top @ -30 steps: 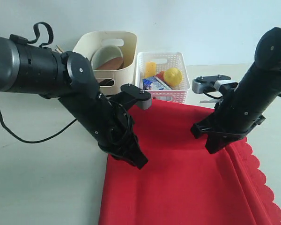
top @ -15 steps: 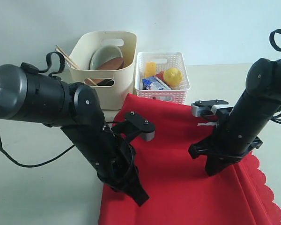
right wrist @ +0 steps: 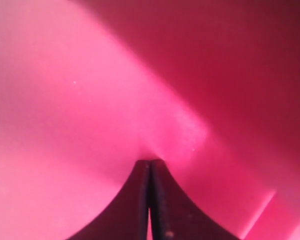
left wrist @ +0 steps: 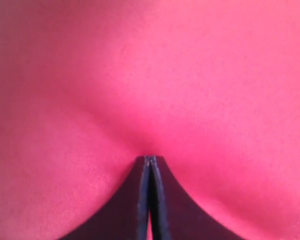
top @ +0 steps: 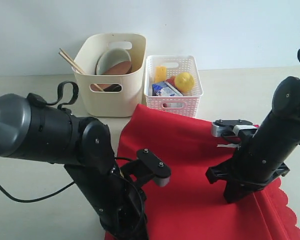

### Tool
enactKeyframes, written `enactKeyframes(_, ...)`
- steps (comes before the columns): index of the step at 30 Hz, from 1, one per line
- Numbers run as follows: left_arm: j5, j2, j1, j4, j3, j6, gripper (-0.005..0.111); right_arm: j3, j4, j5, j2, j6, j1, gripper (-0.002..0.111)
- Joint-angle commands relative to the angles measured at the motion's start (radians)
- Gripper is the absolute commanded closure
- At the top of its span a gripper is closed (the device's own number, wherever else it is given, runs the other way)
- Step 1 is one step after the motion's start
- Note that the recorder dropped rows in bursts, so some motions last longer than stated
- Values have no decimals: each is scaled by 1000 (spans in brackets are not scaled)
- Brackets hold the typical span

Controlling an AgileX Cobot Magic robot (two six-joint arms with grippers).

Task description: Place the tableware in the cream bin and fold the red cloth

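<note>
- I judge the tableware step done: a bowl [top: 111, 58], a brown plate [top: 122, 68] and chopsticks [top: 71, 61] sit inside the cream bin [top: 131, 95], at about 11 o'clock from the middle of the cloth.
- The white basket [top: 182, 103] stands just beside the bin, at about 12 o'clock.
- The step in hand is the fold. The red cloth [top: 190, 165] lies on the table, its far corner near the bin and basket and its scalloped edge out at 4 o'clock.
- The left gripper [left wrist: 149, 162] has its jaws pressed together, with cloth puckered right at the tips. I read that as a pinch on the fabric at the 7 o'clock side.
- The right gripper [right wrist: 150, 162] looks the same, jaws together and nipping a ridge of cloth at the 4 o'clock side.
- Next, I think both arms need to carry their pinches evenly across the cloth and lay the fabric flat on itself before letting go. An uneven pull could skew the fold.
</note>
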Motion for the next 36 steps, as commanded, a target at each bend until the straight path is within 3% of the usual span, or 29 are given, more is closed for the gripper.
enactKeyframes(1,20,6,-56,4,40,-17,107,77,-36,-3,-3,14,1,108)
enactKeyframes(7,20,-19,-111,4,44,-60,107,144,-30,-10,-110,32,1,108)
enactKeyframes(11,20,-63,-113,10,44,-71,107,169,-23,-4,-183,35,1,108)
enactKeyframes(18,-50,-219,-94,159,44,-184,107,175,-23,-40,-350,59,1,108)
enactKeyframes(27,-202,-308,26,222,44,-228,107,175,-36,-200,-450,86,1,108)
enactKeyframes(36,-324,-296,146,224,37,-197,107,39,-52,-274,-288,109,-3,108)
